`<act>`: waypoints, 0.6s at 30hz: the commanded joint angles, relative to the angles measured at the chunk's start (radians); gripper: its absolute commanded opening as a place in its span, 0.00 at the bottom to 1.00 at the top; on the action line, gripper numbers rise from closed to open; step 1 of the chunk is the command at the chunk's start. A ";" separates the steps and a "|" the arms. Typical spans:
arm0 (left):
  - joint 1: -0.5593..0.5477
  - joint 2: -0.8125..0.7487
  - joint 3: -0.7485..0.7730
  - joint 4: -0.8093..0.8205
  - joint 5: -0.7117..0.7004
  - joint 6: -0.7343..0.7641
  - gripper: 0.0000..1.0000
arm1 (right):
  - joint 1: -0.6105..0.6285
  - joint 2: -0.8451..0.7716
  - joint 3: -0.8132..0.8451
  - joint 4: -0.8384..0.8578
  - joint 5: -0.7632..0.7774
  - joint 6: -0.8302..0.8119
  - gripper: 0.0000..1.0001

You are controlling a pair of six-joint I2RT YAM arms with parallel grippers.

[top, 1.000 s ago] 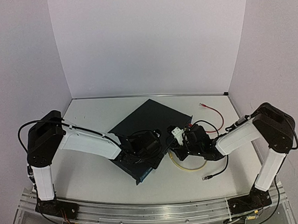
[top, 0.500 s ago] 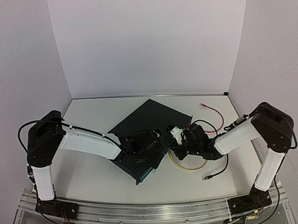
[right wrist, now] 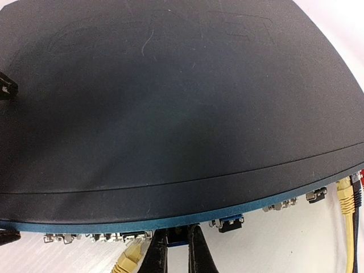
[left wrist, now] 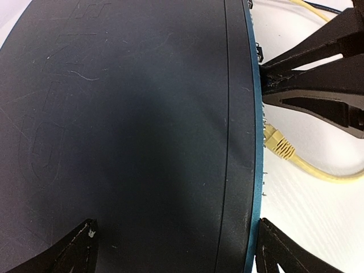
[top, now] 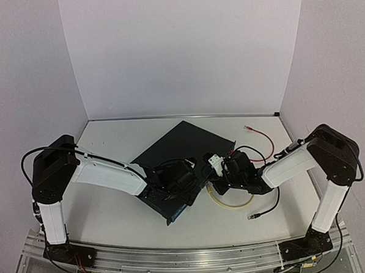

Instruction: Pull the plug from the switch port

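Note:
The switch (top: 183, 145) is a flat dark box lying askew mid-table, its blue port face (right wrist: 239, 206) turned toward the right arm. My right gripper (right wrist: 176, 253) is shut on a small dark blue plug (right wrist: 177, 238) that sits in a port near the middle of that face. From the left wrist view, the right fingers (left wrist: 318, 74) meet the port edge. My left gripper (left wrist: 176, 227) straddles the switch's port edge, one finger (left wrist: 278, 250) on the blue face and the other (left wrist: 77, 253) over the dark top, its jaws open.
A yellow plug (left wrist: 278, 142) with its cable sits in a port beside the gripped one. The yellow cable coils (top: 232, 201) by the right gripper. A black cable end (top: 254, 216) and a red wire (top: 262, 138) lie to the right. White walls stand behind.
The right gripper's jaws have closed in on the plug. Both arms and the switch have hardly shifted.

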 commanded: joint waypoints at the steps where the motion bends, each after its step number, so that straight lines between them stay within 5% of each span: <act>1: 0.024 0.100 -0.070 -0.134 0.161 -0.083 0.93 | -0.008 0.019 0.015 0.051 -0.013 -0.015 0.00; 18: 0.042 0.120 -0.054 -0.170 0.124 -0.136 0.93 | -0.011 -0.176 -0.225 -0.009 -0.061 0.029 0.00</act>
